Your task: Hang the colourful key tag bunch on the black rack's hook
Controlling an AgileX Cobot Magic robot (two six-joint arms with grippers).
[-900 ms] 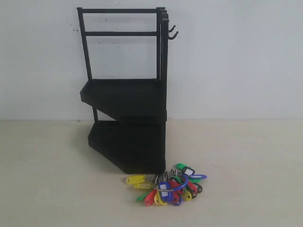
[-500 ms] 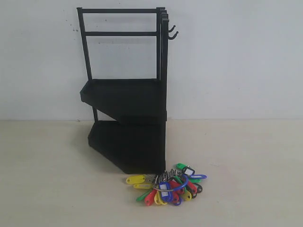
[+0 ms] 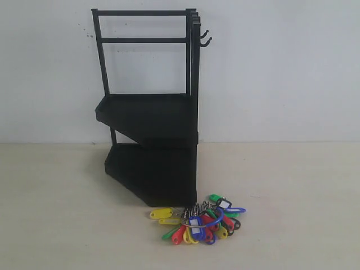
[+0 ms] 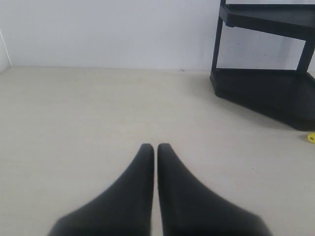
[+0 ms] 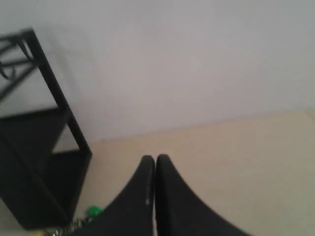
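Left gripper and right gripper are closed and empty; the light, floppy colourful key tag bunch by the rack looks best pinched by its metal rings.

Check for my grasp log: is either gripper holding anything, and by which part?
Nothing: left gripper and right gripper are shut empty; key tag bunch lies on the table.

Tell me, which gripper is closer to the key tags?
Right, it seems. The key tags lie well below the right gripper, by the rack. The left gripper sits farther off, with only one yellow tag in sight.
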